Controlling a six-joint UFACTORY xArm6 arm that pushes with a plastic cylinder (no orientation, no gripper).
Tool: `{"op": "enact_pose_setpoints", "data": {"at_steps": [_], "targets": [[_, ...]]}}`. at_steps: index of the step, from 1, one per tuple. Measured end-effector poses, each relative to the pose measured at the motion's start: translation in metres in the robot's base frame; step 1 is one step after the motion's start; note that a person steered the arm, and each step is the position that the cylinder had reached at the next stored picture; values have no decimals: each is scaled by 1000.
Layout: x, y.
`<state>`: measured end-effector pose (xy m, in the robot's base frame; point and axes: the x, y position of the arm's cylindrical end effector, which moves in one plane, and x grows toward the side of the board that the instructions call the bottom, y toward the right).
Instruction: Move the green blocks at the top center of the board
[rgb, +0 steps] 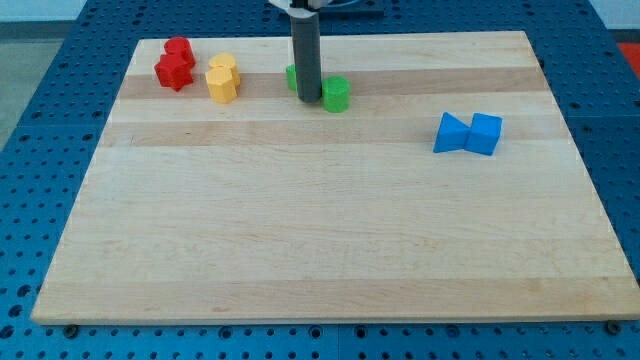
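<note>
Two green blocks sit near the view's top centre of the wooden board (320, 220). One green block, round in shape (336, 94), stands just right of the rod. The other green block (291, 77) is mostly hidden behind the rod, only its left edge showing. My tip (308, 99) rests on the board between the two green blocks, close to both; I cannot tell if it touches either.
Two red blocks (175, 63) lie together at the view's top left, one behind the other. Two yellow blocks (222, 79) lie just to their right. A blue triangular block (452, 134) and a blue cube (485, 133) sit side by side at the view's right.
</note>
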<state>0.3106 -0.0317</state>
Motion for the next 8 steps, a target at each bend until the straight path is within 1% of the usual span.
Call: {"op": "enact_pose_setpoints", "data": {"at_steps": [1, 2, 3, 4, 6, 7, 8], "targets": [[-20, 0], [-27, 0], [-8, -3], [-4, -28], [-49, -11], [-52, -10], [-41, -17]]}}
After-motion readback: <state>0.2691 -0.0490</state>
